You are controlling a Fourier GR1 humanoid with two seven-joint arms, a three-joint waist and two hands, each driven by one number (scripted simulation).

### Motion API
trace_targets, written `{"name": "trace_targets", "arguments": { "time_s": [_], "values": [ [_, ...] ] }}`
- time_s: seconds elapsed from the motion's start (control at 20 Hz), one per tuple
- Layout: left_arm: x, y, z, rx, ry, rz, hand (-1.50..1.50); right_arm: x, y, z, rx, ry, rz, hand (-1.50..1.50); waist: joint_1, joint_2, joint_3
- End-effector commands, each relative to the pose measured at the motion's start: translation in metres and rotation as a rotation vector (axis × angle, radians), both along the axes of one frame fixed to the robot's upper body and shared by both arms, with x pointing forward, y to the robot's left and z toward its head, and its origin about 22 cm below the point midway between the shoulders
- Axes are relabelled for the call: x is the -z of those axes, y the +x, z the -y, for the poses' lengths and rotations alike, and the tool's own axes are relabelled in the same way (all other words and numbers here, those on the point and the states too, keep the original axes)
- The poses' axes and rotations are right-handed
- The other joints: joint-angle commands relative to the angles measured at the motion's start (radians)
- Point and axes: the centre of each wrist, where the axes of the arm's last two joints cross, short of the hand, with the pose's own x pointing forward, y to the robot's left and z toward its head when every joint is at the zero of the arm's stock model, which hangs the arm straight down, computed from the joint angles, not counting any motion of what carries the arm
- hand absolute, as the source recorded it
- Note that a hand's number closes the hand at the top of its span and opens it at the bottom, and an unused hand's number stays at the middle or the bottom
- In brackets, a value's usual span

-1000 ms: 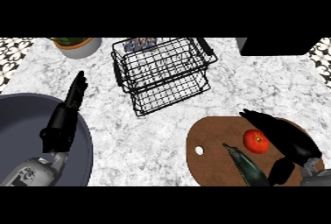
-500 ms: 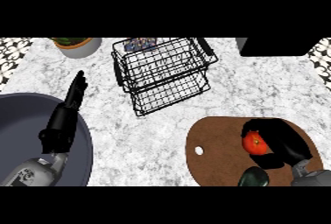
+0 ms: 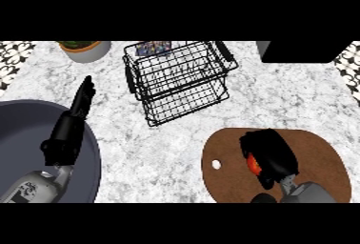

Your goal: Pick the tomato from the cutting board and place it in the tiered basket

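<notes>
From the head view: the right hand point(image 3: 269, 155) sits low over the oval brown wooden cutting board point(image 3: 316, 157), fingers curled down around the round red tomato point(image 3: 253, 164), of which only a red sliver peeks out at the hand's left edge. That wrap looks like a grasp ready for lifting; the tomato is on the board, not yet raised as far as one can tell. Up the marble counter, well apart from the board, waits the black wire tiered basket point(image 3: 179, 81), tilted open toward the robot, the destination. Over at the left, the left hand point(image 3: 76, 116) rests with straight fingers above the dark grey round pan point(image 3: 17, 138), holding nothing.
</notes>
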Motion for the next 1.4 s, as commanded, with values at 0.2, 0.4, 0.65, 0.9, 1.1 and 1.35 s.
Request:
{"name": "trace_targets", "arguments": {
  "time_s": [0.2,0.4,0.65,0.9,1.1,1.35],
  "values": [
    [0.009,-0.004,0.030,0.019,-0.107,-0.055,0.00,-0.024,-0.034,-0.162,0.027,-0.200,0.051,1.50,0.020,0.014,-0.011],
    [0.016,-0.002,0.032,0.014,-0.104,-0.054,0.00,-0.054,-0.041,-0.182,0.105,-0.181,0.126,1.50,0.017,0.018,-0.010],
    [0.017,0.001,0.029,0.005,-0.108,-0.077,0.00,-0.111,-0.052,-0.192,0.148,-0.104,0.261,1.50,0.003,0.013,-0.009],
    [0.022,-0.004,0.034,0.010,-0.117,-0.073,0.00,-0.166,-0.048,-0.190,0.175,-0.010,0.345,1.50,0.005,0.010,-0.012],
    [0.011,0.005,0.026,-0.008,-0.106,-0.071,0.00,-0.198,-0.044,-0.185,0.190,0.033,0.362,1.50,-0.009,0.009,-0.011],
    [0.014,0.002,0.034,0.004,-0.107,-0.077,0.00,-0.236,-0.022,-0.184,0.220,0.144,0.351,1.50,-0.001,0.011,-0.012]
  ]
}}
